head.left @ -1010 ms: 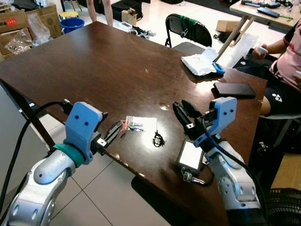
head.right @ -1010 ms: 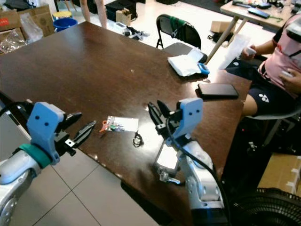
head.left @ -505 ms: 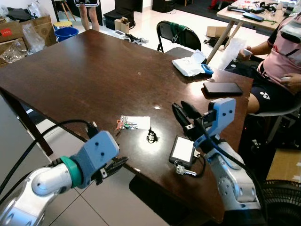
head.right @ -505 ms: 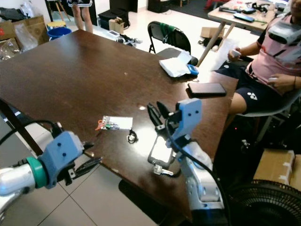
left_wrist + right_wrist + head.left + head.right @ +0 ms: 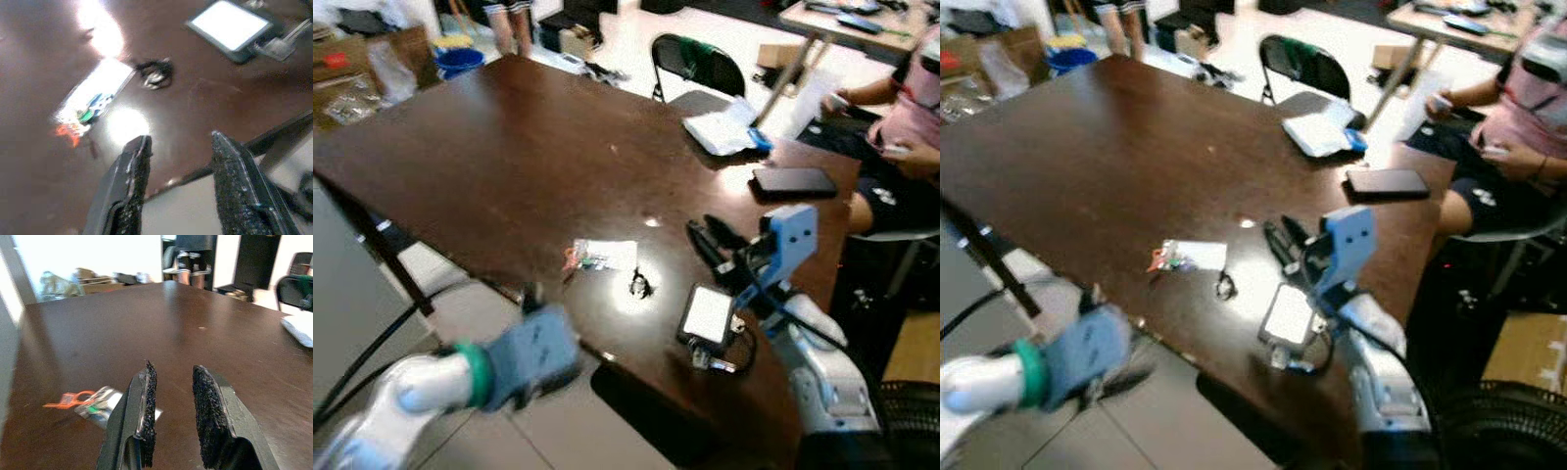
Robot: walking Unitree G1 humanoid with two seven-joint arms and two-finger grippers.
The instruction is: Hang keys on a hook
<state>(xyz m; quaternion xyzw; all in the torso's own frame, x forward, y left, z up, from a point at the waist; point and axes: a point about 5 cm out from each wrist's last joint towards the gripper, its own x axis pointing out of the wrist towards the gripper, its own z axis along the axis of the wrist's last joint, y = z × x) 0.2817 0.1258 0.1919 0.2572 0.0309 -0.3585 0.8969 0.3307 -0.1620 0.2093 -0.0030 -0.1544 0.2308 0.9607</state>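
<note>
The keys point(image 5: 590, 260), mid-frame on the table point(image 5: 499, 147), are not yet grasped; both the left gripper point(image 5: 178, 183) and right gripper point(image 5: 173, 413) are held open, so a reach is called for.

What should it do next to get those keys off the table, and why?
Probably move the left gripper back over the table edge toward the keys. It is open and hangs beyond the brown table, while the keys lie untouched in their clear bag near that edge.

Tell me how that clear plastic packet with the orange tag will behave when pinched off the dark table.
The clear plastic packet with the orange tag lies flat on the dark wooden table, so it is probably thin, light and floppy. Its glossy film may slip. The small items inside would likely shift and sag.
</note>
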